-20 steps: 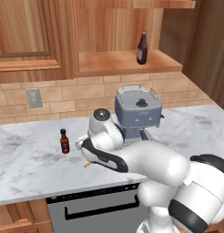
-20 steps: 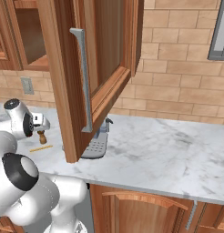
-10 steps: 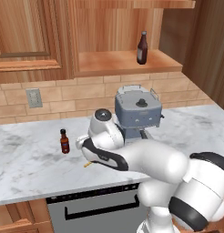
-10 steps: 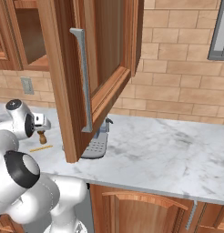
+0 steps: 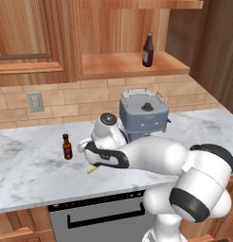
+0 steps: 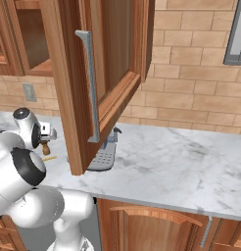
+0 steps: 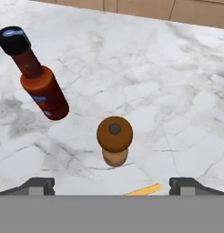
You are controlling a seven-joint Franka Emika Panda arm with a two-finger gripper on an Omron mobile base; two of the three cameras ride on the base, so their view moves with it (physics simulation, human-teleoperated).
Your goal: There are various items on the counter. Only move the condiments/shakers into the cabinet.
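One short tan wooden pepper shaker (image 7: 114,146) stands upright on the white-grey marble counter (image 7: 177,91), dead centre between the wide-open, empty gripper (image 7: 112,185) tips; a red-labelled sauce bottle (image 7: 37,77) stands at ten o'clock, a thin yellow stick (image 7: 143,190) at five. A dark brown glass bottle (image 5: 147,50) already sits in the open light-wood cabinet (image 5: 123,68).

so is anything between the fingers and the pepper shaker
Nothing visible. The open fingers hang above the wooden pepper shaker, with bare counter around it; the sauce bottle and yellow stick sit off to the sides.
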